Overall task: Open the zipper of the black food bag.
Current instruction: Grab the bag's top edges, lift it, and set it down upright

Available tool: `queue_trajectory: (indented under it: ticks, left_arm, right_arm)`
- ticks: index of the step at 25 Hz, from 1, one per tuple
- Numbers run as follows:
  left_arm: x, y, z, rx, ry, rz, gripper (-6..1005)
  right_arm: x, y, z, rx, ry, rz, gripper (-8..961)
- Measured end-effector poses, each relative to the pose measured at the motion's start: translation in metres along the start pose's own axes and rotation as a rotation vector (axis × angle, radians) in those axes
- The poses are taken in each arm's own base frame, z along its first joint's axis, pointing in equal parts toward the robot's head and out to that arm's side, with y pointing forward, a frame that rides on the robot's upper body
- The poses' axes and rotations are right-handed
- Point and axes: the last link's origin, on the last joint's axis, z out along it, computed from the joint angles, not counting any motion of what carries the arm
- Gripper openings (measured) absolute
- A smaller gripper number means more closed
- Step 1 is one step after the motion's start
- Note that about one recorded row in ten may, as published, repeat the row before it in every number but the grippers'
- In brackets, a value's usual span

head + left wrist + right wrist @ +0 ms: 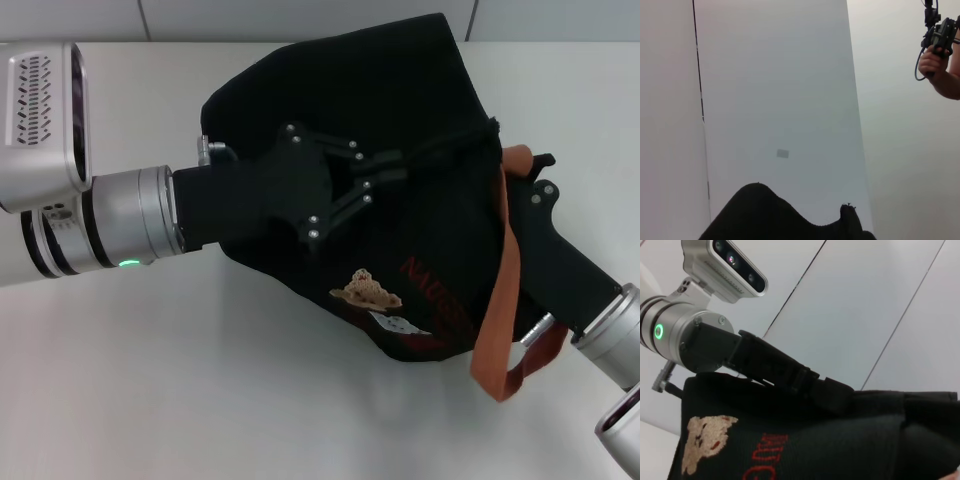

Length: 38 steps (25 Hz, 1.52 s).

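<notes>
Left gripper [385,170] comes in from 9 o'clock over the top of the black food bag [400,110], fingers drawn close together on the dark line that I read as the zipper [450,140]. Black on black, so I can't confirm the pull is actually pinched. Right gripper [535,185] sits against the bag's 3 o'clock end near the orange-brown strap [500,290]; its fingers are hidden behind fabric, so I can't tell whether they're open or clamped. The bag stands centre-frame on the white table [150,380], upright, bear print [368,290] and red lettering facing toward 6 o'clock. Handling judgement: soft, light fabric that slumps and will slide and bunch if the zip is dragged unbraced. Best hold is the small metal pull, with the other arm anchoring the bag end so the zip line stays taut. Room: open table toward 6 and 9 o'clock, back wall [300,18] close behind at 12. The strap loop hanging at 4 o'clock is a snag risk for the right arm.
</notes>
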Motion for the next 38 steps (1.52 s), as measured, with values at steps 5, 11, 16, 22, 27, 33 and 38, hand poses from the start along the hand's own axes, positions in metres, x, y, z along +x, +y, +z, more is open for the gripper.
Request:
queue_trajectory:
  ticks: [5, 11, 16, 22, 27, 33, 38]
  left_arm:
    - [0.000, 0.001, -0.001, 0.001, 0.004, -0.003, 85]
    - [-0.002, 0.003, -0.004, 0.008, 0.004, -0.009, 86]
    - [-0.002, 0.003, -0.004, 0.010, 0.005, -0.009, 85]
    - [-0.003, 0.004, -0.005, 0.011, 0.005, -0.011, 86]
    - [-0.003, 0.005, -0.008, 0.015, 0.010, -0.013, 86]
    - [-0.002, 0.007, -0.013, 0.026, 0.026, -0.013, 86]
    - [-0.002, 0.007, -0.017, 0.037, 0.030, -0.009, 85]
  right_arm:
    - [0.001, 0.000, -0.003, 0.013, 0.008, 0.005, 21]
    - [0.002, -0.001, -0.007, 0.028, 0.020, 0.018, -2]
    - [0.003, -0.003, -0.008, 0.047, 0.030, 0.020, -2]
    - [0.004, -0.005, -0.009, 0.070, 0.038, 0.029, -2]
    - [0.005, -0.005, -0.010, 0.076, 0.045, 0.033, -2]
    - [0.007, -0.007, -0.013, 0.089, 0.055, 0.032, -1]
    - [0.007, -0.008, -0.014, 0.093, 0.060, 0.031, -1]
